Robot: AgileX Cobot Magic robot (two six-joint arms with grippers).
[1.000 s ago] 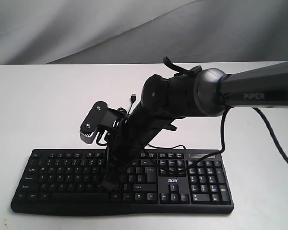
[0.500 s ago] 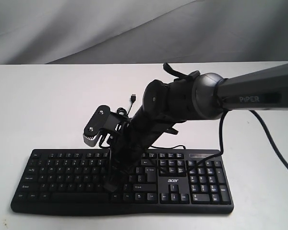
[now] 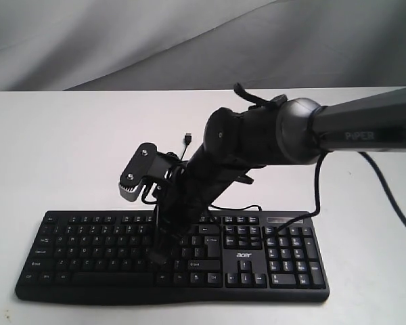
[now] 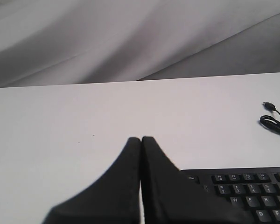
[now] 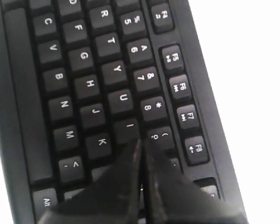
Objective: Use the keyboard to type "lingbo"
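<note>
White table [image 3: 61, 149]: matte, plain surface filling the lower two thirds of the frame, evenly and brightly lit. Grey fabric backdrop [image 3: 122, 40]: spans the upper part of the frame behind the table's far edge, hanging in broad diagonal folds.

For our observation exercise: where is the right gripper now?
Exterior view: the right gripper sits over the keyboard, left of its middle. Its wrist view shows the tip beside the I key.

The white tabletop [image 5: 252, 70] is washed out by bright, even light; the wide black plastic keyboard [image 5: 84, 88] is softly blurred.
</note>
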